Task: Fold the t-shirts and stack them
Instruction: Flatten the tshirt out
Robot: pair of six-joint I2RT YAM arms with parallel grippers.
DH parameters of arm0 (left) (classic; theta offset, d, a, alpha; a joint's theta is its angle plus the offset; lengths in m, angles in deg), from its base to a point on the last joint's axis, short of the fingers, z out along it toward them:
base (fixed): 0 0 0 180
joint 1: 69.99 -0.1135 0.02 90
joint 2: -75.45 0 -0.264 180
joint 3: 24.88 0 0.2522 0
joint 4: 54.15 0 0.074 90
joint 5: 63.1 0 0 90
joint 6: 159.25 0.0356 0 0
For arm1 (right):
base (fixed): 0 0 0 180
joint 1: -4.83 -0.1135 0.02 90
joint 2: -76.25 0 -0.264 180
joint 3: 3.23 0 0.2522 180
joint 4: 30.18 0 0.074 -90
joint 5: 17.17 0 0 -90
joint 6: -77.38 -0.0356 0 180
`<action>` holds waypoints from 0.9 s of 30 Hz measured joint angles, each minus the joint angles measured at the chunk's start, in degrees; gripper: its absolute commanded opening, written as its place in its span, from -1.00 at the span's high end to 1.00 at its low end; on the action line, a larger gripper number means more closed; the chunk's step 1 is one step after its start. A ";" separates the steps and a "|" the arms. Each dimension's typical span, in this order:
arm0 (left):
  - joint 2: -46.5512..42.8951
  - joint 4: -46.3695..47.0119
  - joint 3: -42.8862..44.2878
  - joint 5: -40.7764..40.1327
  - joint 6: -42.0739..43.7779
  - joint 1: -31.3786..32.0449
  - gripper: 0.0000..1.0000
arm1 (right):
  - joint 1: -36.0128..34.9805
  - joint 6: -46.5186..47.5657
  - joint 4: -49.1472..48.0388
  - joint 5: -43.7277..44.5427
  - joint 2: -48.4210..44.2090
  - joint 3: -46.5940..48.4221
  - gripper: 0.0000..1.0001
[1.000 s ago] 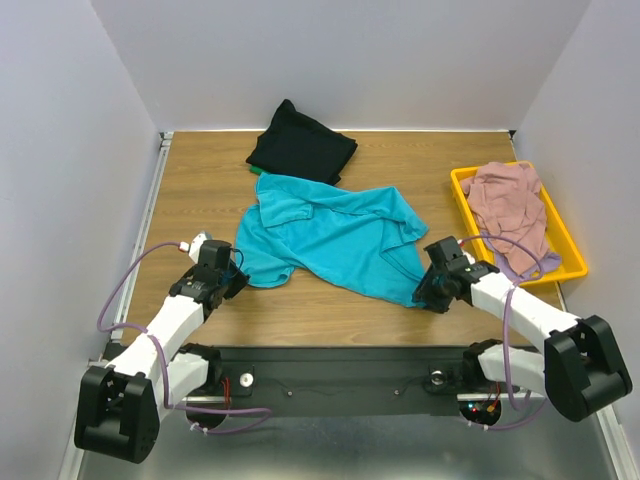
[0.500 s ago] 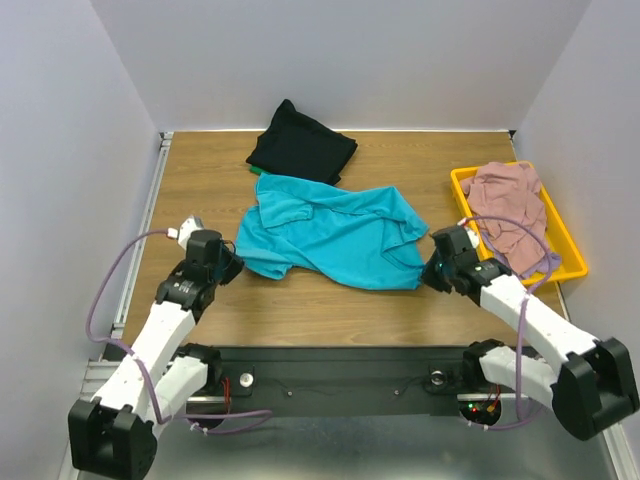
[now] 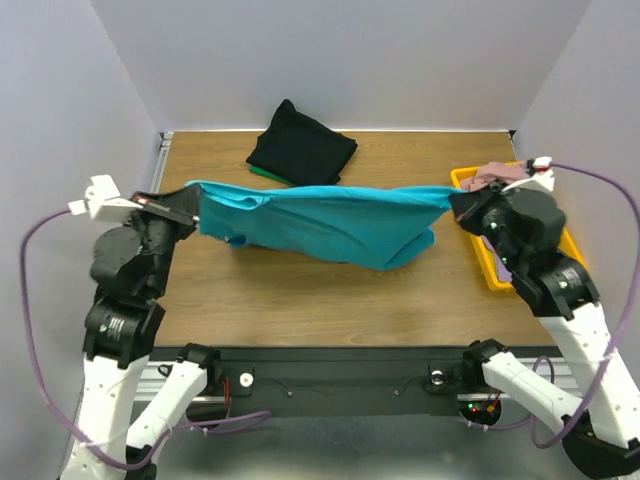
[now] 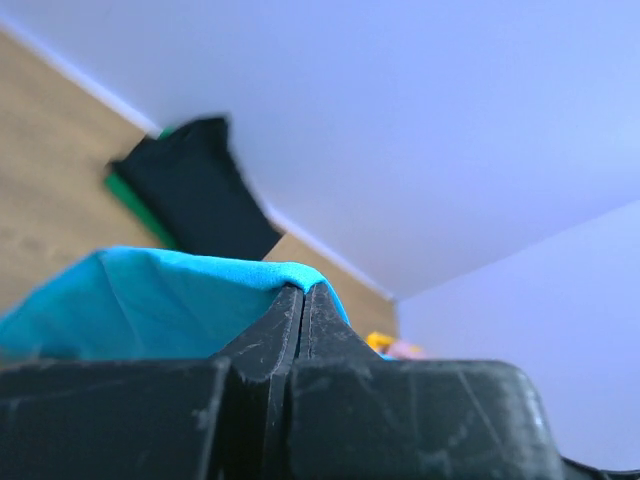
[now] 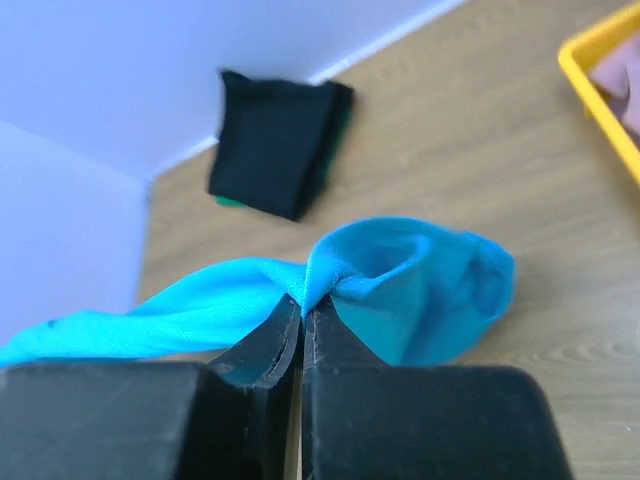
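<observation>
The teal t-shirt hangs stretched in the air between both grippers, sagging toward the table at its right. My left gripper is shut on its left edge; the teal fabric shows at its closed fingertips. My right gripper is shut on the right edge, with teal cloth bunched at its tips. A folded black t-shirt lies at the table's back on a green one. A dusty pink t-shirt lies in the yellow tray, mostly behind my right arm.
The wooden table is bounded by pale walls at the back and sides. The yellow tray stands at the right edge. The black stack shows in the left wrist view and the right wrist view.
Both grippers have risen and spread apart, lifting the teal t-shirt off the table and pulling it taut between them. The black stack and tray have not moved.
</observation>
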 measured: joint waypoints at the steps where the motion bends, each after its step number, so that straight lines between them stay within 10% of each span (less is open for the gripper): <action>1: -0.24 -0.20 2.47 -0.13 0.39 0.02 1.00 | 0.00 0.37 0.17 0.20 -0.83 1.90 0.99; 17: -1.88 -0.31 34.97 5.75 6.97 0.17 1.00 | -0.02 5.27 4.55 -14.99 -3.58 31.87 0.99; 27: -0.98 0.15 36.98 5.88 8.87 -0.24 1.00 | -0.04 5.27 4.57 -16.39 -5.60 30.38 0.99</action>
